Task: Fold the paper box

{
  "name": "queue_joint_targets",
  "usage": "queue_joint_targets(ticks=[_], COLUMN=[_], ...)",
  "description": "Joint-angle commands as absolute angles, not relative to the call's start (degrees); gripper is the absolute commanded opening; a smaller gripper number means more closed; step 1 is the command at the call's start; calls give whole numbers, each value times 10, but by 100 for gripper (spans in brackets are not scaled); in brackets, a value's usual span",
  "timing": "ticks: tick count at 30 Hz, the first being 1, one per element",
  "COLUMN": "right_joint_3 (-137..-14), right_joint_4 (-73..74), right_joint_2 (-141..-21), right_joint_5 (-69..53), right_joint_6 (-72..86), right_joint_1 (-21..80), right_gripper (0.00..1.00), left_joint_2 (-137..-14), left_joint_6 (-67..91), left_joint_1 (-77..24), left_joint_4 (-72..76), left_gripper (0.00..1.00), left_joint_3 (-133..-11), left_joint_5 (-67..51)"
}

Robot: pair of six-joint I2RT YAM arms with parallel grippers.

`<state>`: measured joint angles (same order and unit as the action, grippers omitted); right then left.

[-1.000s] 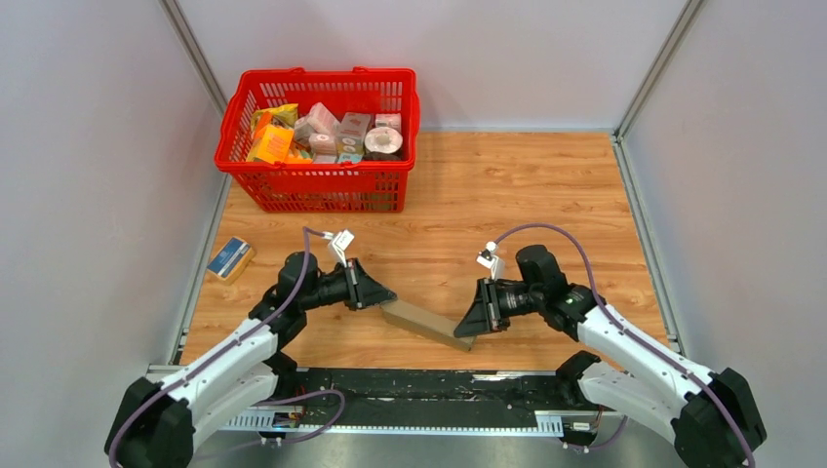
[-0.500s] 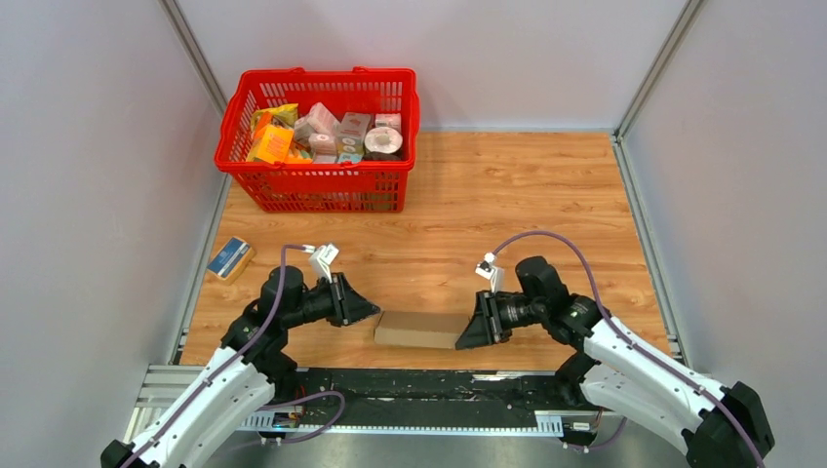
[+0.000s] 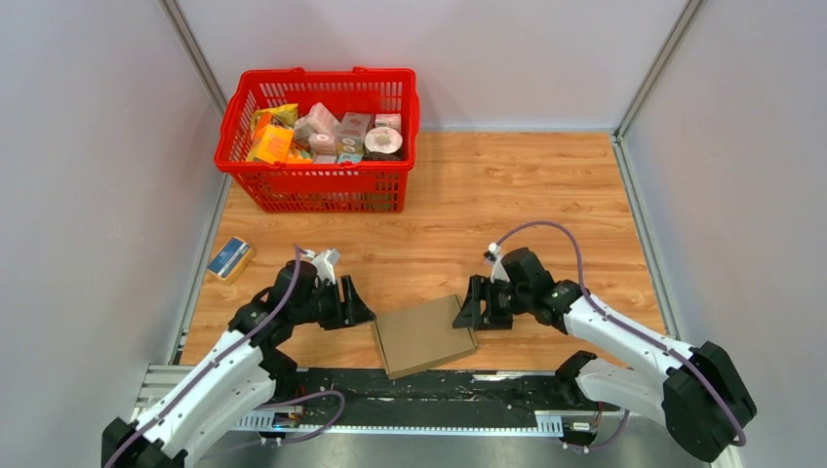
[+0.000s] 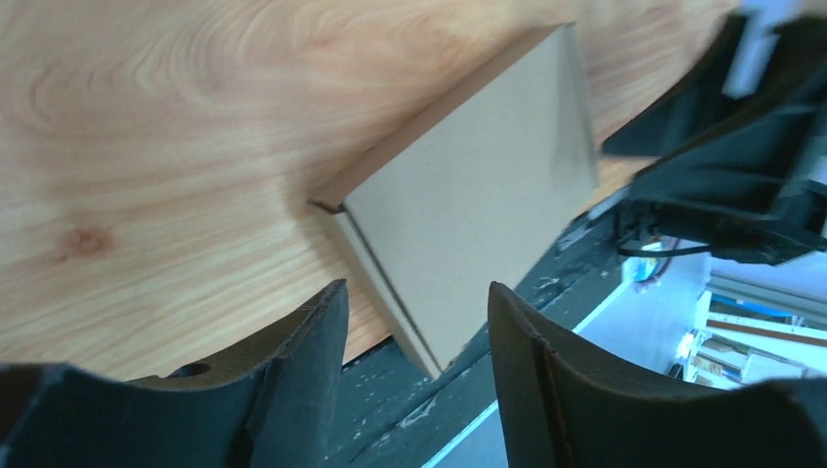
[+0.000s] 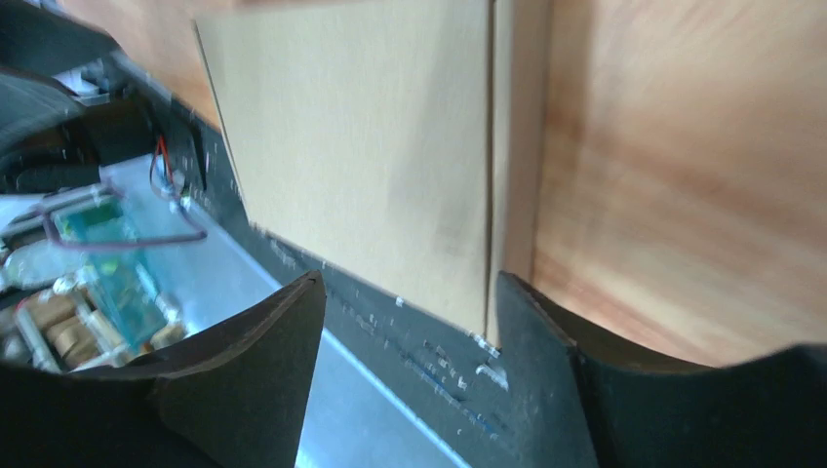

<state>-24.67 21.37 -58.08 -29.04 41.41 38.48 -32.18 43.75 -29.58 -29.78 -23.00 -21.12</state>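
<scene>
The paper box is a closed, flat brown cardboard package lying on the wooden table, its near corner over the black front rail. My left gripper stands open just left of it, touching nothing. My right gripper stands open at its right far corner. The left wrist view shows the paper box ahead of the open left gripper, apart from both fingers. In the right wrist view the paper box lies beyond the open right gripper, with nothing between the fingers.
A red basket full of printed grocery packs stands at the back left. A small blue-and-tan packet lies by the left wall. The black rail runs along the table's near edge. Grey walls close in both sides.
Both grippers opened and drew back from the box. The box, held up on edge between them a second ago, now lies flat on the table.
</scene>
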Motion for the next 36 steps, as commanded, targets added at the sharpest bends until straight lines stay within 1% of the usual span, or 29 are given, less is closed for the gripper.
queue_joint_targets(ticks=[1, 3, 6, 8, 11, 12, 13, 15, 16, 17, 18, 20, 21, 24, 25, 26, 28, 29, 31, 32, 33, 36], right_joint_3=[-312, -322, -330, -328, -312, -306, -302, -301, -301, -301, -301, -305, -310, -325, -329, -335, -360, -367, -381, -385, -397, -412], right_joint_4=[280, 281, 272, 256, 210, 187, 181, 173, 169, 163, 149, 142, 136, 141, 142, 143, 168, 177, 188, 190, 196, 192], right_joint_2=[-598, -612, -629, -645, -661, -664, -667, -670, -671, -674, -676, -688, -693, -711, -721, -727, -746, -751, -765, -769, -775, -802], right_joint_5=[-210, -217, -216, -231, -268, -274, -277, -272, -269, -264, -260, -244, -238, -210, -211, -210, -200, -188, -185, -183, -183, -195], right_joint_6=[345, 333, 329, 335, 359, 366, 371, 373, 375, 388, 397, 415, 416, 405, 398, 392, 355, 342, 312, 303, 294, 276], right_joint_1=[333, 330, 330, 330, 329, 330, 330, 330, 330, 330, 330, 328, 326, 297, 275, 268, 261, 261, 261, 261, 261, 261], right_gripper=[71, 77, 80, 80, 75, 71, 69, 66, 65, 63, 55, 48, 47, 47, 47, 47, 49, 50, 55, 57, 59, 61], left_joint_2=[-381, -380, -388, -423, -503, -525, -570, -616, -666, -691, -715, -780, -812, -854, -864, -872, -884, -883, -864, -855, -832, -780], left_joint_6=[445, 470, 517, 548, 569, 570, 570, 572, 574, 575, 573, 574, 574, 565, 558, 553, 542, 540, 519, 512, 506, 495], left_joint_1=[-296, -302, -330, -349, -379, -388, -402, -415, -420, -426, -429, -431, -432, -431, -431, -431, -431, -430, -431, -430, -430, -429], left_joint_4=[-314, -293, -235, -166, -73, -56, -40, 19, 35, 70, 82, 111, 118, 122, 107, 100, 83, 78, 50, 43, 38, 27], left_gripper=[63, 63, 61, 61, 58, 58, 58, 57, 57, 54, 51, 47, 46, 45, 45, 45, 45, 48, 53, 58, 60, 64], left_joint_3=[-208, -184, -159, -150, -155, -161, -167, -192, -203, -229, -244, -286, -300, -361, -376, -403, -420, -423, -417, -404, -395, -353], left_joint_5=[-208, -192, -173, -182, -201, -203, -205, -216, -221, -235, -237, -240, -240, -227, -227, -224, -220, -208, -188, -167, -160, -142])
